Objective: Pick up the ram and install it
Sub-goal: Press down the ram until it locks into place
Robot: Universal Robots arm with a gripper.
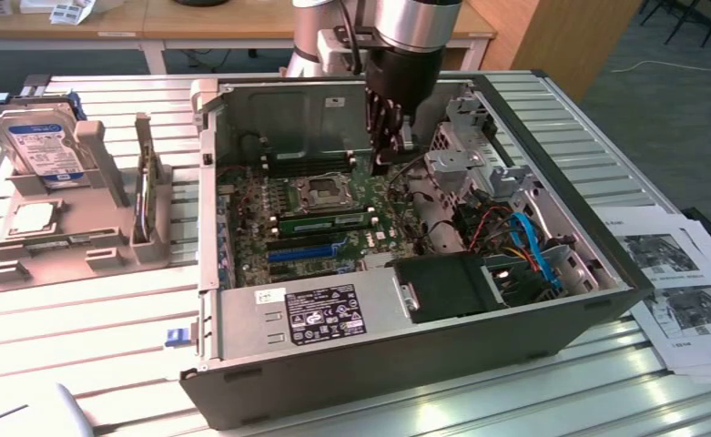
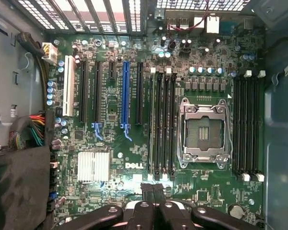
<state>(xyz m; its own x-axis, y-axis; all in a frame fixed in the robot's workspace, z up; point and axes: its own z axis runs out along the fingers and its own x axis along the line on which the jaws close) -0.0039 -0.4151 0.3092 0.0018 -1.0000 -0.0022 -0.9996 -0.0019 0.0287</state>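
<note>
In the exterior view my claw (image 1: 394, 157) hangs inside the open computer case (image 1: 391, 355), its fingers drawn together with nothing I can see between them, above the motherboard (image 1: 252, 205) and a little to the exterior view's right of the processor socket (image 1: 325, 189). The ram (image 1: 327, 221) is not in my grip: it stands on edge as a green strip in the memory slots just on the near side of that socket, between it and the blue slot (image 1: 307, 252). In the wrist view my closed fingertips (image 2: 148, 192) line up with the end of a bank of memory slots (image 2: 163, 124) beside the socket, seemingly above the board, not on it. I judge the picking up and placing done and the seating to be the step in hand; whether the latches have caught I cannot tell. Any push from here calls for my tips square over the stick's top edge, straight down and even, or the board may flex
</note>
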